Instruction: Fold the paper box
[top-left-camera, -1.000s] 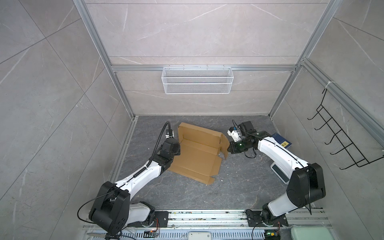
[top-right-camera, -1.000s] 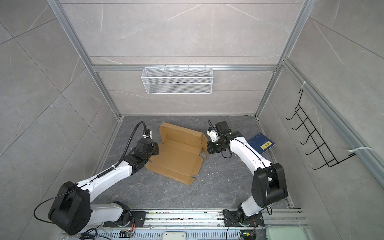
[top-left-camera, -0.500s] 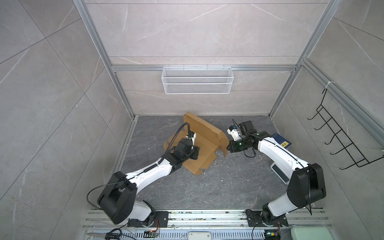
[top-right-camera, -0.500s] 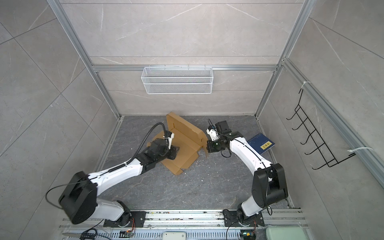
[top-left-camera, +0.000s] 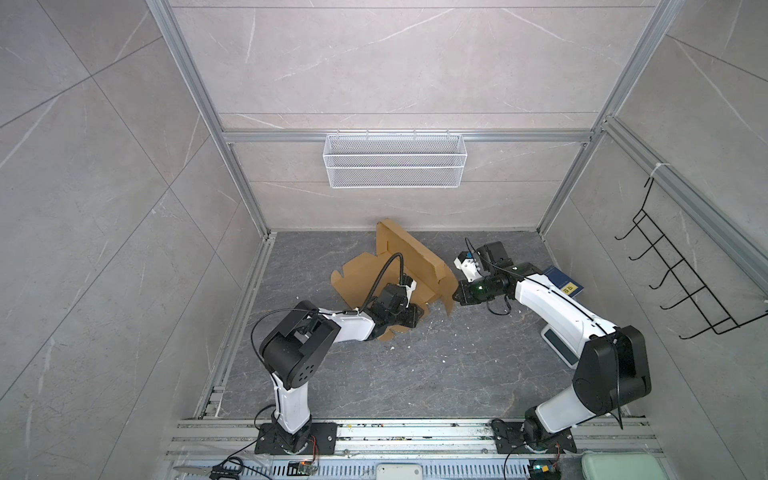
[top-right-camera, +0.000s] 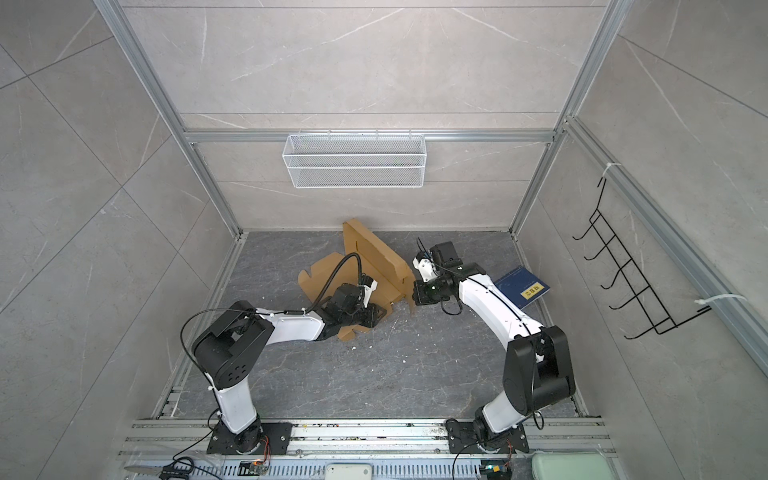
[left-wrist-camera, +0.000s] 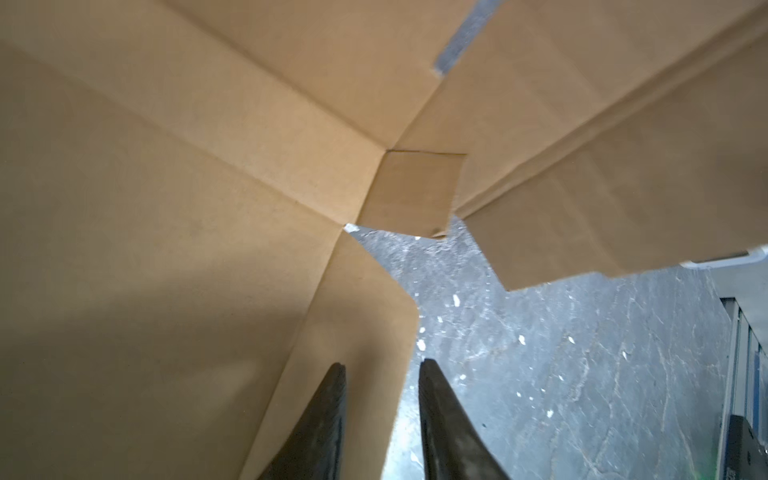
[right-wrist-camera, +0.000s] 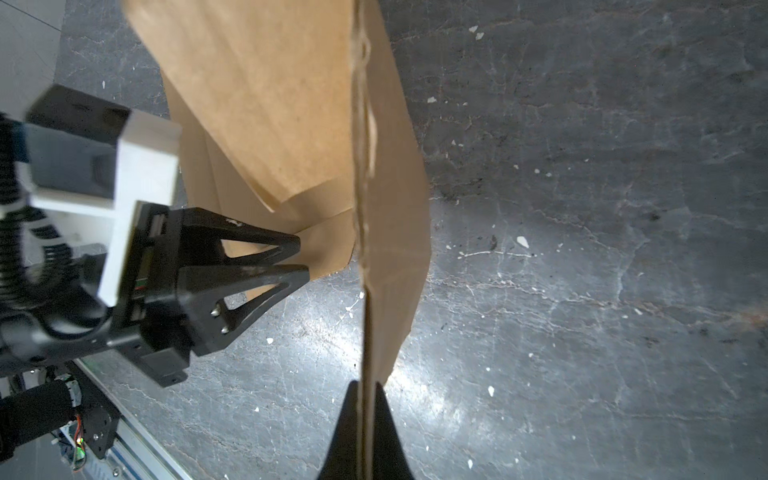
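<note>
Our right gripper (right-wrist-camera: 365, 384) pinches an upright panel edge of the paper box (top-left-camera: 409, 253); our left gripper (left-wrist-camera: 382, 365), jaws slightly apart, straddles a flap edge at the box's corner.

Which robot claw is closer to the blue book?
Right. The right gripper grips the paper box edge that faces the blue book; the left gripper sits at the box's front flap, farther off.
</note>
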